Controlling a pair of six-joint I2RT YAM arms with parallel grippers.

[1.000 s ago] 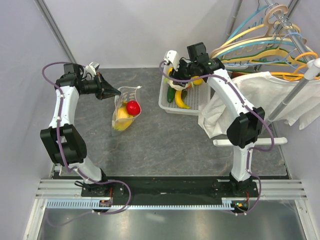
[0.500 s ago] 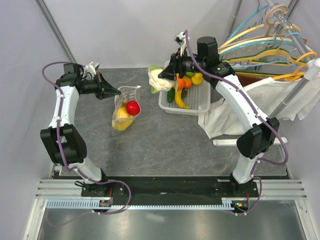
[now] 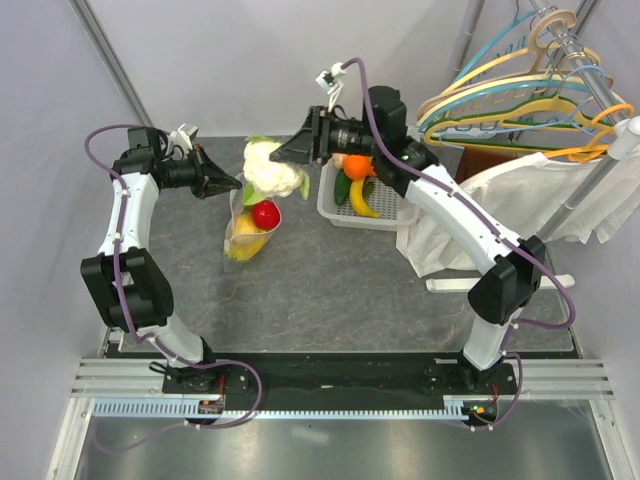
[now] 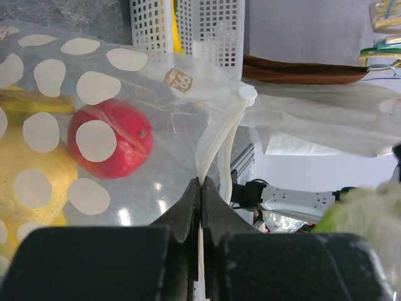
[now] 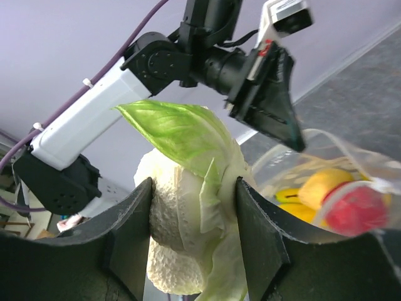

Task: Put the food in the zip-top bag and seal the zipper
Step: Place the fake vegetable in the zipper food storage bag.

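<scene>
Cauliflower (image 3: 272, 170), pale with green leaves, hangs close by the mouth of the dotted zip-top bag (image 3: 247, 225) toward the table's (image 3: 330, 285) far left corner, clamped in the right gripper (image 3: 288, 157). The bag holds a red fruit (image 3: 265, 214) and yellow pieces (image 3: 243, 243); the basket (image 3: 335, 209) at the far edge holds a banana (image 3: 361, 199). The left gripper (image 3: 235, 183) pinches the zipper (image 4: 220, 141) strip.

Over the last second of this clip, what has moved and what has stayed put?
The right gripper, shut on the cauliflower, swung left from over the basket and now holds it just above the open mouth of the bag. The left gripper stayed clamped on the bag's edge. The red fruit in the bag and the banana in the basket did not shift.
</scene>
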